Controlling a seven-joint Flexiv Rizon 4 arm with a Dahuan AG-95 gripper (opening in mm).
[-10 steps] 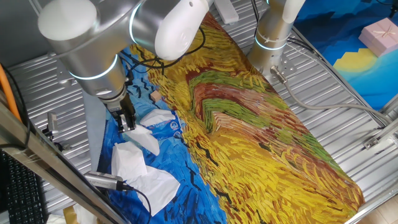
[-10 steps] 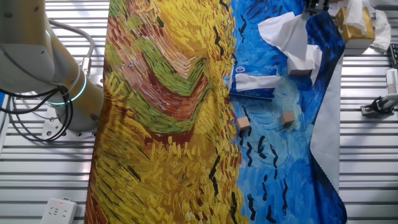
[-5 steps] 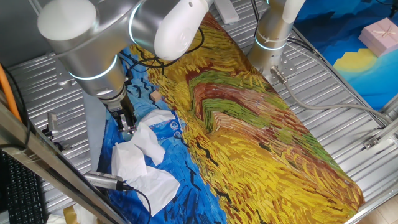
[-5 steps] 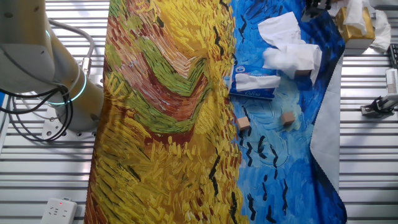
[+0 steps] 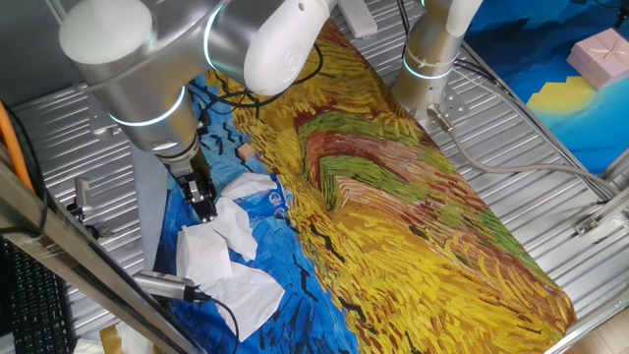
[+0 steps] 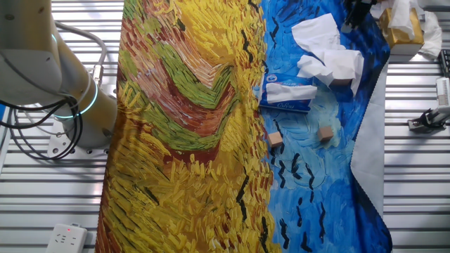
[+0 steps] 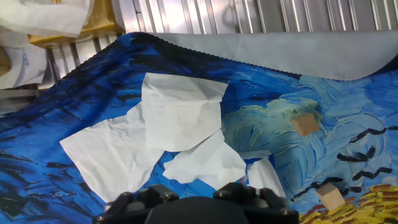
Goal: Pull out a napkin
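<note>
On the blue cloth [image 7: 74, 93] we see the napkin [image 7: 181, 115] lying loose; gripper [image 5: 204, 204] hovers above, fingers apart, holding nothing.

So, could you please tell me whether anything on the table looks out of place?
Yes: loose white napkins lie crumpled and overlapping on the blue cloth beside the tissue pack, and two small wooden blocks sit scattered nearby.

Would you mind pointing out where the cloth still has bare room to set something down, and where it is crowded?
The wide yellow half of the cloth is bare. Blue cloth below the two wooden blocks is also free. It is crowded near the tissue pack: the napkin and another white sheet lie there, with the gripper over them.
</note>
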